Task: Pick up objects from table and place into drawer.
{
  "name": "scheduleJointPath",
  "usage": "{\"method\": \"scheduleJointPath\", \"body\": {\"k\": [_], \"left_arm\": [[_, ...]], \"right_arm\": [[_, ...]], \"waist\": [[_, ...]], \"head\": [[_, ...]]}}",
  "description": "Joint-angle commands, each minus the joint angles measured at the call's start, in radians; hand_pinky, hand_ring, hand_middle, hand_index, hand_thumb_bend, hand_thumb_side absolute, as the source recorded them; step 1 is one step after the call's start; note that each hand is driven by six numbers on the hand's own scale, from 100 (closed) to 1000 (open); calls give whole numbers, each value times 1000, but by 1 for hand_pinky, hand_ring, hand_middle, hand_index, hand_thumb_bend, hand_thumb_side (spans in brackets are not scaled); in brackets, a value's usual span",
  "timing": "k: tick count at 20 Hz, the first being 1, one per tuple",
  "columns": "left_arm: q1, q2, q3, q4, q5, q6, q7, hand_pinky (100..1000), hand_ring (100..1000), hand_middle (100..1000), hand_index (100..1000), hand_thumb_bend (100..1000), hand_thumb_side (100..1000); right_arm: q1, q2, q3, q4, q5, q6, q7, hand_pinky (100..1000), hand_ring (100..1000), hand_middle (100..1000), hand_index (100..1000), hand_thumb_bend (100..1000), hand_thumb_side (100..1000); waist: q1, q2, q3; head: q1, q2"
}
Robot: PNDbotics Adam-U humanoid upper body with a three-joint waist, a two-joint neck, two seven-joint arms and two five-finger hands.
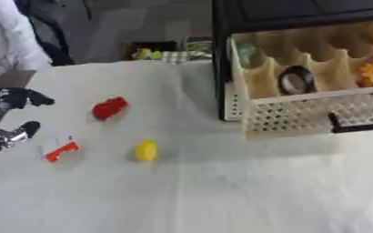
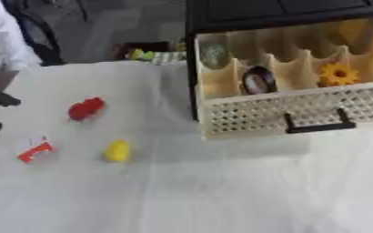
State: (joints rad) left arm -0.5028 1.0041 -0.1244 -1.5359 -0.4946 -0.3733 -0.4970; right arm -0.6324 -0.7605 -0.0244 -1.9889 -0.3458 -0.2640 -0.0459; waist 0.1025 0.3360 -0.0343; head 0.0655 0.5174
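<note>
Three small things lie on the white table: a red lumpy object, a yellow rounded object and a small red and white object. My left hand hovers at the left edge, black, with fingers spread apart and holding nothing, just left of the red and white object. The cream drawer stands pulled out at the right, with a black handle. Inside its compartments sit a dark ring-shaped thing and a yellow flower-like thing. My right hand shows in no view.
A black cabinet frames the drawer at the upper right. Beyond the table's far edge lie some green and patterned items. A person in white stands at the far left corner.
</note>
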Motion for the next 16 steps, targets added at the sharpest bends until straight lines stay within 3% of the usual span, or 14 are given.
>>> {"method": "scheduleJointPath", "body": {"k": [1, 3, 7, 16], "left_arm": [[-18, 58, -8, 13, -45, 14, -3, 784, 887, 876, 1000, 184, 970], [-23, 60, -20, 31, -86, 24, 8, 787, 893, 879, 1000, 231, 939], [-31, 56, -36, 59, -147, 35, 43, 795, 901, 884, 1000, 290, 982], [-61, 38, -48, 124, -199, 45, 88, 802, 904, 881, 1000, 302, 1000]], "right_arm": [[-7, -11, -16, -11, -8, 6, 1, 714, 698, 421, 844, 100, 1000], [-6, -9, -17, -11, -10, 8, 3, 715, 698, 420, 843, 100, 1000], [0, -6, -19, -11, -10, 12, 9, 716, 699, 417, 840, 100, 1000], [13, 1, -32, -11, -9, 21, 17, 718, 699, 413, 834, 100, 1000]], "waist": [[-4, -21, 1], [-4, -20, 0], [-5, -18, -2], [-3, -11, -10]], "head": [[7, -4], [9, -5], [10, -4], [16, -5]]}}
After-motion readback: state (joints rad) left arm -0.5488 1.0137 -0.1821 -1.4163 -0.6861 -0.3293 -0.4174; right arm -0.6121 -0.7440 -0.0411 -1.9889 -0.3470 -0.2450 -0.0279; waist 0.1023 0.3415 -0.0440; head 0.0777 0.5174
